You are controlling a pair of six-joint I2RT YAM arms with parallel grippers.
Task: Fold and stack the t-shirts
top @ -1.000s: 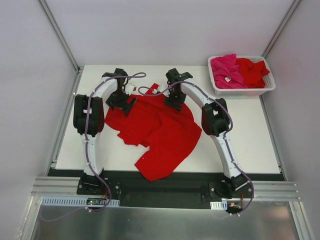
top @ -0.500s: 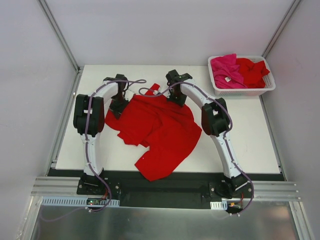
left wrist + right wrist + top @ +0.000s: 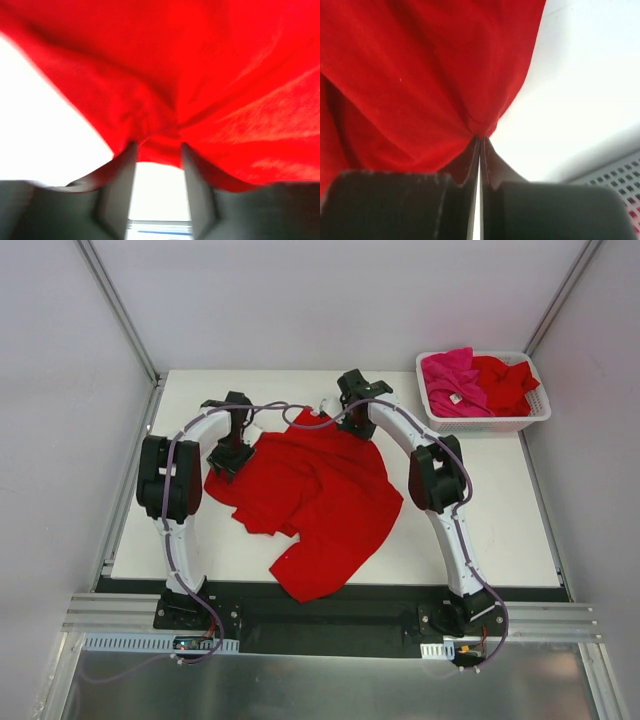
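Note:
A bright red t-shirt (image 3: 315, 490) lies crumpled in the middle of the white table (image 3: 500, 500). My left gripper (image 3: 228, 455) is at its left edge. In the left wrist view the jaws (image 3: 157, 145) stand a little apart with a bunch of the red t-shirt (image 3: 200, 75) loose beneath the tips, creases running from there. My right gripper (image 3: 340, 412) is at the shirt's far edge. In the right wrist view it (image 3: 481, 137) is shut tight on a corner of the red t-shirt (image 3: 410, 75). Another red t-shirt (image 3: 505, 380) and a magenta-pink one (image 3: 448, 375) lie in the basket.
The white slotted basket (image 3: 484, 423) stands at the table's far right corner, and its wall (image 3: 620, 175) shows close to my right gripper. Grey side walls and a metal frame enclose the table. Both arm bases sit at the near edge.
Both grippers have closed on the red t-shirt, and the left one is opening again. The left one has drawn the shirt's left edge leftward and nearer. The right one has pulled the far edge back toward the rear.

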